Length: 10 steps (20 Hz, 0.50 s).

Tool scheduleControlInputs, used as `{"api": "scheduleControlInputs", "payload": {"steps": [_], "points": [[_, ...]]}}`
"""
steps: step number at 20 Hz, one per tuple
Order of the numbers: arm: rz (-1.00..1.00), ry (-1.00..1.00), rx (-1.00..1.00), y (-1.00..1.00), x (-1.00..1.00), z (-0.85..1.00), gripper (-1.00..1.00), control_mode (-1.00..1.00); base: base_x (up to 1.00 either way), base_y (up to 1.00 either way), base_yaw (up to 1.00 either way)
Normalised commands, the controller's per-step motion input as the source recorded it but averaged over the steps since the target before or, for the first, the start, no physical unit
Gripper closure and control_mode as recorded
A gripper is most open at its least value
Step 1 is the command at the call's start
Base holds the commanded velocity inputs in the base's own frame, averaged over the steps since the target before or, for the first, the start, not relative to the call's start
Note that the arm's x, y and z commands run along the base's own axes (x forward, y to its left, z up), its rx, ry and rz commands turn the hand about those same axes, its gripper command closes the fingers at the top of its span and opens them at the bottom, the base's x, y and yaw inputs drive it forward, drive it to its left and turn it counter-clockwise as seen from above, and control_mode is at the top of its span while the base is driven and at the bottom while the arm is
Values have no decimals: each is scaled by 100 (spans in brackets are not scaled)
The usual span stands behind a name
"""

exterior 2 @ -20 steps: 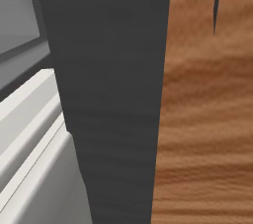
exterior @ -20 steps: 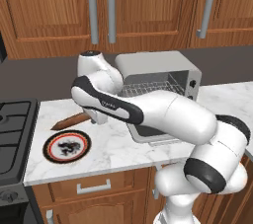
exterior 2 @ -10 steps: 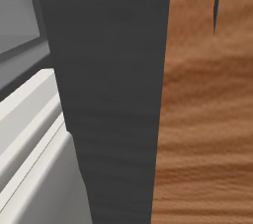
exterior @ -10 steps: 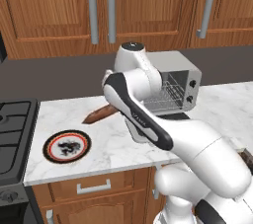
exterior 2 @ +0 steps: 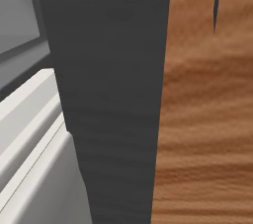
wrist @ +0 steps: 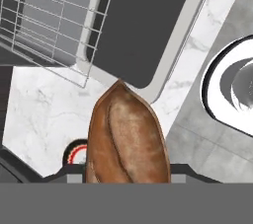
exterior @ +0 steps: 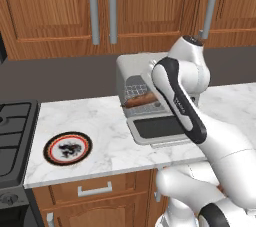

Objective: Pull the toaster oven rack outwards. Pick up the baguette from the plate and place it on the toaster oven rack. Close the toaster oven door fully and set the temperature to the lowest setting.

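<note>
The step in hand is the carry: the baguette (exterior: 142, 100) is off the plate (exterior: 67, 147) and on its way to the rack (wrist: 52, 18). In the hand view the loaf rises from the bottom edge, right where the fingertips stand. They show on either side of it, and it hangs in the air, so I judge the gripper (wrist: 127, 176) to be clamped on it.

In the left base view the loaf hangs level in front of the toaster oven (exterior: 131, 73), its free end reaching about to the oven's left front corner, above the open door (exterior: 157, 128), which lies flat toward the counter's front edge. The plate sits bare near the front left of the counter (exterior: 95, 121), well apart from the oven.

The arm rises from the lower right, bends sharply at the elbow, and folds back so the wrist sits high before the oven's right side, hand turned leftward.

From the hand view the rack sticks out over the door's hinge edge, with the loaf's tip just short of its near corner. The next move calls for swinging the loaf over the wire grid, lowering until it rests along the wires, then letting go. The risk is a tapered end catching on the rack's front wire.
</note>
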Motion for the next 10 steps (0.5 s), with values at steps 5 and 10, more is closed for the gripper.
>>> {"api": "scheduleControlInputs", "payload": {"steps": [5,10], "points": [[-5,0,6,-76,26,0,100,-100,0,0,0],[-4,3,0,-63,26,0,100,-100,0,0,0]]}}
